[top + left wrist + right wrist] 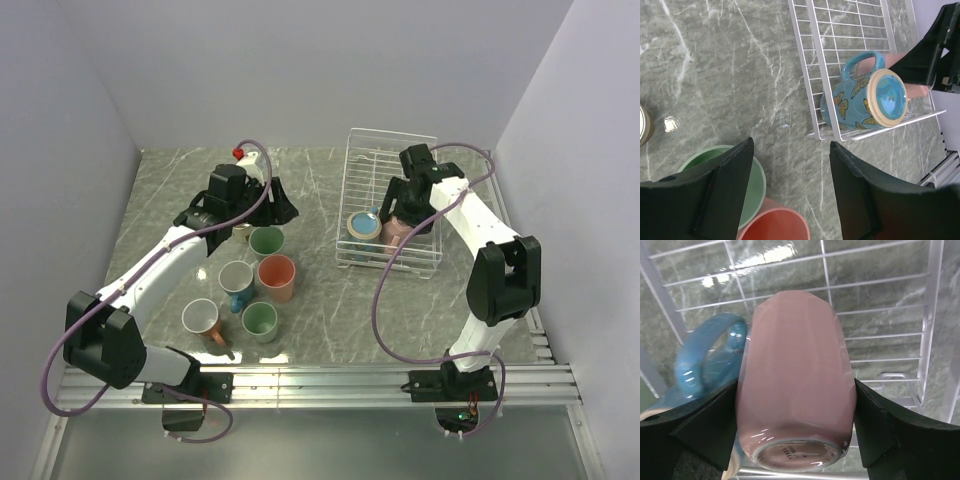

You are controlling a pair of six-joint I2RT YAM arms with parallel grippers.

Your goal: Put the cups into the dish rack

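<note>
We seat pink cup (792,355) flat, clamped in right gripper (796,405), 3 o'clock of blue cup (710,355); left gripper (790,145) gapes, empty.

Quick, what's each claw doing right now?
Left gripper: open, empty, near a green cup.
Right gripper: closed on the pink cup, inside the dish rack.

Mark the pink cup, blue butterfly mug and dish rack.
pink cup (795,380): right wrist view, its side.
blue butterfly mug (847,102): left wrist view, its body.
dish rack (390,165): top external view, bare floor.
</note>
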